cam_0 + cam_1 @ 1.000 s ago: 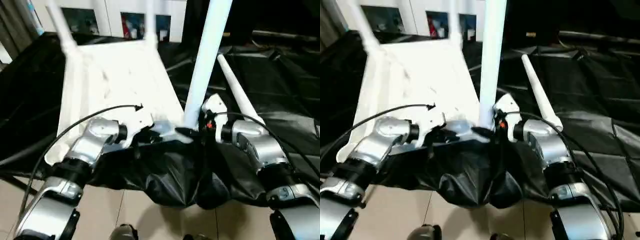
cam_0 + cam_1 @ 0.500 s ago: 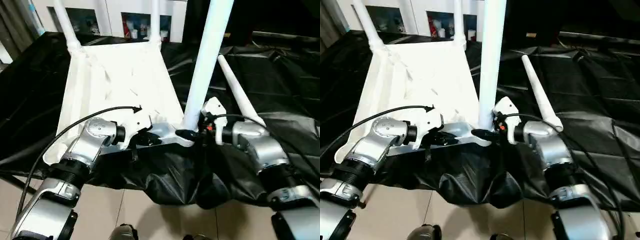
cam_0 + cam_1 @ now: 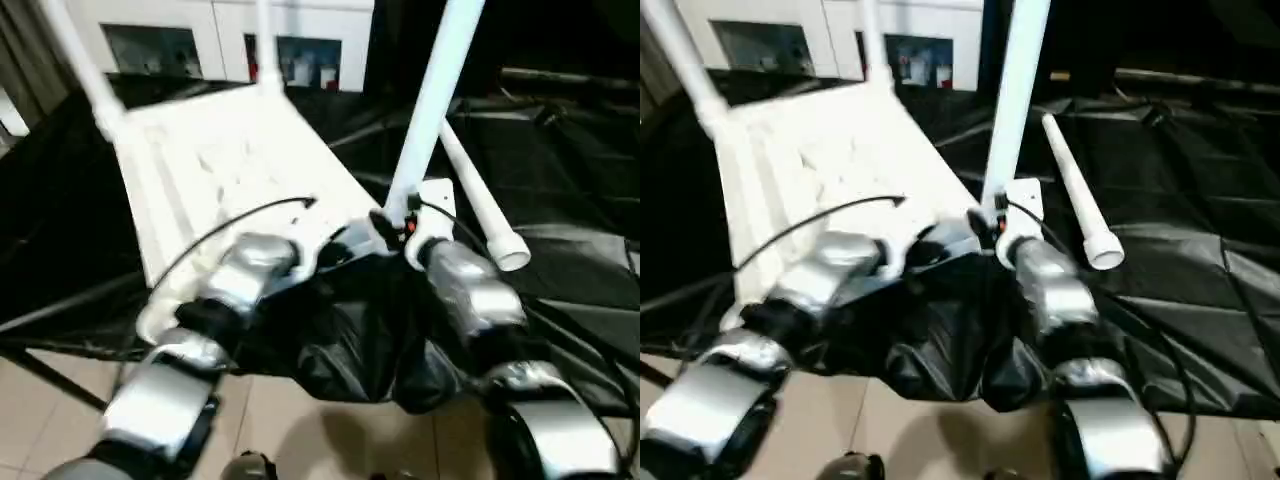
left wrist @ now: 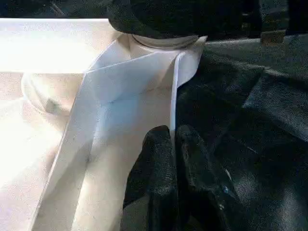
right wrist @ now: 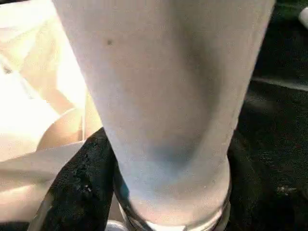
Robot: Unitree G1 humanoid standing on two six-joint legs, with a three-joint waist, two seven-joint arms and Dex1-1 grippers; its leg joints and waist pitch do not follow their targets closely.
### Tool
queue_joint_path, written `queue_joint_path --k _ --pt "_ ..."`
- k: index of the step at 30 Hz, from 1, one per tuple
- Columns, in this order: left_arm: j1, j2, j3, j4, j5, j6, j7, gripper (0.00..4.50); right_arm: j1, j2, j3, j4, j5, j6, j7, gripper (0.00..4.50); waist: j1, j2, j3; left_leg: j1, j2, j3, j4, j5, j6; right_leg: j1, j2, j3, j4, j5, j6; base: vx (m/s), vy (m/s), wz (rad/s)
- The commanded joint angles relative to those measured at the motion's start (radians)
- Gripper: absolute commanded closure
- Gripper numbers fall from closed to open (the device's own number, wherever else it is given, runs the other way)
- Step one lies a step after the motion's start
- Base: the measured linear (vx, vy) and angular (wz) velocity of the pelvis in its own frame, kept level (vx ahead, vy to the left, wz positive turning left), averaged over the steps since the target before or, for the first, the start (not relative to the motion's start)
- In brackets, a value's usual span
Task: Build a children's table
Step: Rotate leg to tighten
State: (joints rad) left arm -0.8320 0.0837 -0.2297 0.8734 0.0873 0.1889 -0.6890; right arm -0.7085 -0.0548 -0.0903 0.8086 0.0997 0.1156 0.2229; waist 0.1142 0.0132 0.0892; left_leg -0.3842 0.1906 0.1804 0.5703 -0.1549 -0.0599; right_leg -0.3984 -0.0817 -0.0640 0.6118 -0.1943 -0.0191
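The small all-white plastic children's table (image 3: 225,165) is lying upside down on a crinkled black plastic sheet (image 3: 570,180), its rimmed underside facing up, and it is taking up most of the space ahead of both sets of fingers. Three of its long round tapered white legs are standing up from the corners; the nearest one (image 3: 432,100) is rising from the corner between the two grippers. A fourth loose white tapered leg (image 3: 478,205) is lying on the black sheet just beyond the right gripper, apart from the table.

The left gripper (image 4: 174,144) is pinching the thin upright rim of the tabletop, its two black fingers (image 4: 156,163) pressed almost together with the white edge running up between their tips. The rim is leading straight ahead of those fingertips to the corner socket.

The right gripper (image 5: 163,192) is clasping the base of the nearest leg, its black fingers (image 5: 79,187) spread around the thick white shaft just above the socket.

Behind the table, a white cabinet with glass doors (image 3: 220,40) is standing. No writing, label or brand mark is legible anywhere.
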Motion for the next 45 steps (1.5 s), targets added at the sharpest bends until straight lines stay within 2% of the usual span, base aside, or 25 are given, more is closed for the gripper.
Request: queue_joint_path --k 1,4,5,8,10,12,13,14,15,16,20,22,23,24,25,27,31,35,38,40,43,45 --pt "-0.025 -0.032 0.038 0.025 -0.001 -0.026 0.118 4.50 0.029 0.081 0.056 0.053 -0.003 0.015 0.061 1.07 -0.004 -0.008 -0.068 0.016 0.033 -0.012 -0.062 -0.180 0.052 0.046 -0.068 0.044 -0.075 -0.132 -0.210 0.000 0.000 0.00" --pt "-0.023 -0.019 0.024 0.025 0.001 -0.059 0.080 4.50 0.008 0.069 0.046 0.052 0.018 -0.006 0.112 1.01 -0.006 -0.007 -0.065 0.016 0.034 -0.013 -0.066 -0.207 0.057 0.046 -0.070 0.044 -0.078 -0.160 -0.205 0.000 0.000 0.00" --pt "-0.021 -0.017 0.023 0.023 0.000 -0.065 0.073 4.50 0.006 0.064 0.050 0.051 0.014 -0.008 0.121 0.71 -0.007 -0.008 -0.065 0.014 0.035 -0.014 -0.067 -0.219 0.054 0.047 -0.071 0.043 -0.081 -0.181 -0.198 0.000 0.000 0.00" --pt "-0.003 0.011 0.017 -0.005 -0.007 -0.106 0.011 4.50 0.011 0.021 0.085 0.009 0.008 0.009 0.216 0.71 -0.011 -0.010 -0.064 0.013 0.034 -0.015 -0.069 -0.227 0.052 0.047 -0.070 0.042 -0.083 -0.209 -0.190 0.000 0.000 0.00" --pt "0.001 0.018 0.014 -0.011 -0.007 -0.116 -0.006 4.50 0.014 0.010 0.093 -0.004 0.008 0.014 0.244 0.71 -0.013 -0.011 -0.064 0.012 0.033 -0.014 -0.066 -0.211 0.062 0.047 -0.070 0.043 -0.083 -0.193 -0.194 0.000 0.000 0.00" --pt "0.033 0.058 0.000 -0.059 -0.024 -0.148 -0.124 4.50 0.038 -0.054 0.137 -0.075 0.006 0.040 0.375 0.71 -0.011 -0.013 -0.067 0.009 0.033 -0.013 -0.063 -0.180 0.075 0.051 -0.070 0.043 -0.078 -0.153 -0.201 0.000 0.000 0.00" --pt "0.033 0.058 0.000 -0.059 -0.024 -0.148 -0.124 4.50 0.038 -0.054 0.137 -0.075 0.006 0.040 0.375 0.71 -0.010 -0.013 -0.067 0.008 0.033 -0.013 -0.061 -0.160 0.088 0.052 -0.069 0.041 -0.075 -0.119 -0.207 0.000 0.000 0.00" --pt "0.067 0.100 -0.018 -0.108 -0.040 -0.167 -0.237 4.50 0.060 -0.116 0.173 -0.138 0.005 0.051 0.489 0.71 -0.009 -0.011 -0.069 0.008 0.035 -0.013 -0.060 -0.142 0.098 0.052 -0.070 0.040 -0.071 -0.091 -0.217 0.000 0.000 0.00" --pt "0.068 0.101 -0.019 -0.110 -0.040 -0.168 -0.242 4.50 0.061 -0.118 0.174 -0.140 0.005 0.052 0.493 0.71 -0.008 -0.011 -0.068 0.006 0.035 -0.012 -0.059 -0.133 0.104 0.054 -0.068 0.039 -0.070 -0.075 -0.220 0.000 0.000 0.00" --pt "0.086 0.123 -0.030 -0.134 -0.049 -0.176 -0.296 4.50 0.069 -0.148 0.187 -0.165 0.005 0.052 0.543 0.71 -0.008 -0.008 -0.069 0.007 0.037 -0.010 -0.058 -0.123 0.108 0.050 -0.066 0.039 -0.065 -0.049 -0.233 0.000 0.000 0.00" --pt "0.124 0.168 -0.049 -0.190 -0.076 -0.181 -0.405 4.50 0.083 -0.212 0.211 -0.211 0.004 0.050 0.656 0.71 -0.001 -0.004 -0.070 0.012 0.044 -0.009 -0.056 -0.132 0.105 0.046 -0.065 0.040 -0.059 -0.025 -0.264 0.000 0.000 0.00" --pt "0.142 0.191 -0.053 -0.217 -0.089 -0.186 -0.448 4.50 0.098 -0.251 0.231 -0.244 0.008 0.056 0.723 0.71 0.004 -0.004 -0.069 0.012 0.044 -0.008 -0.056 -0.140 0.104 0.046 -0.064 0.040 -0.057 -0.016 -0.266 0.000 0.000 0.00" --pt "0.142 0.191 -0.053 -0.217 -0.089 -0.186 -0.448 4.50 0.098 -0.251 0.231 -0.244 0.008 0.056 0.723 0.71 0.004 -0.003 -0.069 0.011 0.045 -0.009 -0.056 -0.138 0.106 0.046 -0.065 0.040 -0.055 -0.009 -0.264 0.000 0.000 0.00" --pt "0.152 0.202 -0.050 -0.235 -0.093 -0.185 -0.465 4.50 0.112 -0.273 0.244 -0.274 0.013 0.067 0.761 0.71 0.002 -0.010 -0.071 0.011 0.045 -0.007 -0.056 -0.136 0.107 0.046 -0.064 0.040 -0.055 -0.005 -0.265 0.000 0.000 0.00" --pt "0.152 0.203 -0.050 -0.237 -0.093 -0.185 -0.466 4.50 0.113 -0.275 0.245 -0.277 0.014 0.068 0.764 0.71 0.006 -0.007 -0.069 0.013 0.045 -0.007 -0.055 -0.140 0.108 0.045 -0.065 0.041 -0.056 -0.013 -0.265 0.000 0.000 0.00" --pt "0.162 0.215 -0.047 -0.255 -0.097 -0.182 -0.481 4.50 0.123 -0.290 0.251 -0.298 0.017 0.073 0.786 0.71 0.006 -0.010 -0.068 0.012 0.044 -0.006 -0.057 -0.151 0.105 0.045 -0.069 0.041 -0.060 -0.050 -0.260 0.000 0.000 0.00" --pt "0.176 0.230 -0.039 -0.273 -0.096 -0.181 -0.507 4.50 0.128 -0.302 0.254 -0.313 0.023 0.084 0.813 1.03 0.006 -0.008 -0.066 0.013 0.045 -0.006 -0.059 -0.166 0.092 0.042 -0.071 0.042 -0.066 -0.106 -0.244 0.000 0.000 0.00" --pt "0.183 0.240 -0.038 -0.285 -0.102 -0.175 -0.514 4.50 0.128 -0.299 0.249 -0.318 0.033 0.088 0.824 1.44 0.006 -0.010 -0.069 0.011 0.044 -0.006 -0.057 -0.144 0.092 0.043 -0.070 0.042 -0.061 -0.078 -0.247 0.000 0.000 0.00" --pt "0.187 0.241 -0.037 -0.290 -0.105 -0.171 -0.516 4.50 0.137 -0.298 0.253 -0.332 0.038 0.096 0.833 1.49 0.006 -0.009 -0.072 0.011 0.044 -0.006 -0.054 -0.122 0.101 0.044 -0.068 0.041 -0.056 -0.038 -0.253 0.000 0.000 0.00" --pt "0.189 0.242 -0.037 -0.293 -0.104 -0.169 -0.516 4.50 0.144 -0.298 0.256 -0.340 0.040 0.102 0.836 1.68 0.006 -0.009 -0.073 0.011 0.043 -0.005 -0.053 -0.118 0.106 0.044 -0.067 0.041 -0.055 -0.026 -0.258 0.000 0.000 0.00" --pt "0.182 0.225 -0.034 -0.271 -0.077 -0.150 -0.454 4.50 0.156 -0.256 0.238 -0.300 0.025 0.102 0.739 1.74 0.009 -0.009 -0.074 0.012 0.043 -0.005 -0.054 -0.128 0.103 0.044 -0.069 0.042 -0.057 -0.042 -0.254 0.000 0.000 0.00" --pt "0.175 0.218 -0.033 -0.255 -0.064 -0.144 -0.424 4.50 0.154 -0.239 0.228 -0.275 0.016 0.099 0.694 1.75 0.003 -0.008 -0.071 0.013 0.043 -0.007 -0.058 -0.159 0.080 0.042 -0.071 0.041 -0.064 -0.101 -0.248 0.000 0.000 0.00"
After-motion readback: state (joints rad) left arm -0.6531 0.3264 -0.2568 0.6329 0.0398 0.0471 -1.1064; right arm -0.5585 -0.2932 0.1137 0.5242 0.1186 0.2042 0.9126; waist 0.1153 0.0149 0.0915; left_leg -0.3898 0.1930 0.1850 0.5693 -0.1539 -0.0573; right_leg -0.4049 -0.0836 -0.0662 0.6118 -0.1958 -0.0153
